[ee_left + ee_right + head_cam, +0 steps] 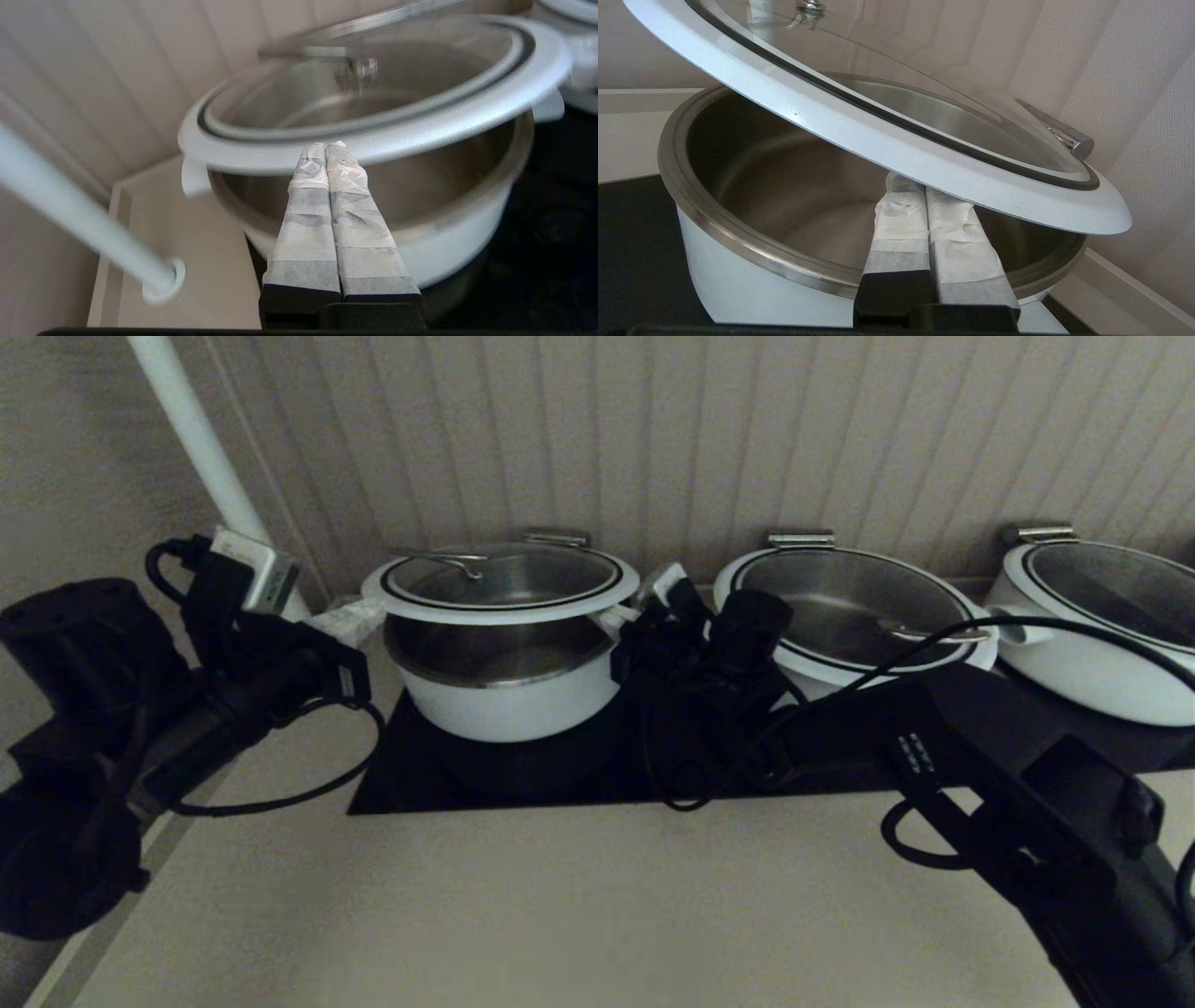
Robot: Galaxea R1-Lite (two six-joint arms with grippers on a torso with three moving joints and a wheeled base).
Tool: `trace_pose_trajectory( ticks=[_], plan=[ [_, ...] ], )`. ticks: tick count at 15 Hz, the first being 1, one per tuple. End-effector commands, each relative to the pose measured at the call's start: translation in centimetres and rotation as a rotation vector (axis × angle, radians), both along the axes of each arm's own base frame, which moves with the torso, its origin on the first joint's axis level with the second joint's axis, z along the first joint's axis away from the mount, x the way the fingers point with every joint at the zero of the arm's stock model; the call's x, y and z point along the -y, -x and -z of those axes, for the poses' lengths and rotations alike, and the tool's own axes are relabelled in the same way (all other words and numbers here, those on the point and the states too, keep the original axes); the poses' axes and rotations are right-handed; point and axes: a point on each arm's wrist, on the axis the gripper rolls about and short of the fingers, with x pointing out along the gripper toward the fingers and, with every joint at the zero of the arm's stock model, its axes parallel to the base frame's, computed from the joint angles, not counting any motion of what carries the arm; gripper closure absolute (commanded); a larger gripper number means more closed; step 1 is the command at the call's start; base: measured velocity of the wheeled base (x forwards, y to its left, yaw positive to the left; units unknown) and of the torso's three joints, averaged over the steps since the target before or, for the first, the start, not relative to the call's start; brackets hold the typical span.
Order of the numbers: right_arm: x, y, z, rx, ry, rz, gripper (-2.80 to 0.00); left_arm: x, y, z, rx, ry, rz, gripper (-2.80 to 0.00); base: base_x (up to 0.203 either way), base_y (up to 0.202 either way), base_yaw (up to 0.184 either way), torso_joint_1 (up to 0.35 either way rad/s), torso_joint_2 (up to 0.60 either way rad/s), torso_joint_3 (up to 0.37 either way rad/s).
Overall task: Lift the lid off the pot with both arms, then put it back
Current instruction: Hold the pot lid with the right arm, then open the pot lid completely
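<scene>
Grippers under lid, pot empty

The lid is clear, glossy glass set in a broad, smooth white rim with a thin black ring, and its wire handle is shiny steel. The pot has a smooth white outside and a brushed steel inside with a polished metal lip. It stands on a flat, glossy black cooktop. The fingers of both grippers are wrapped in pale, wrinkled matt tape. The wall behind is matt and ribbed.
</scene>
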Motion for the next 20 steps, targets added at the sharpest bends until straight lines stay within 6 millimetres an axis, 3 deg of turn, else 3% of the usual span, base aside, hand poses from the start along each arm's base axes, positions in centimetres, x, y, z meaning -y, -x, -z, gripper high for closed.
trace_pose_trajectory(
  ticks=[1,11,16,20],
  plan=[
    [0.0,0.0,-0.1,0.008,-0.003,-0.002,0.0,-0.1,0.7,0.1,0.001,-0.001,0.0,0.0,0.0,0.0,0.0,0.0,0.0,0.0],
    [-0.1,-0.3,-0.6,0.027,-0.018,0.008,0.0,-0.3,2.9,2.7,-0.101,-0.029,0.008,0.0,0.0,0.0,0.0,0.0,0.0,0.0],
    [-0.2,-0.4,-1.0,0.032,-0.022,0.011,0.0,0.0,0.8,4.3,-0.081,-0.023,0.009,0.0,0.0,0.0,0.0,0.0,0.0,0.0],
    [-0.2,-0.4,-1.1,0.033,-0.023,0.011,0.0,0.3,-1.5,3.4,-0.013,-0.014,0.008,0.0,0.0,0.0,0.0,0.0,0.0,0.0]
  ],
)
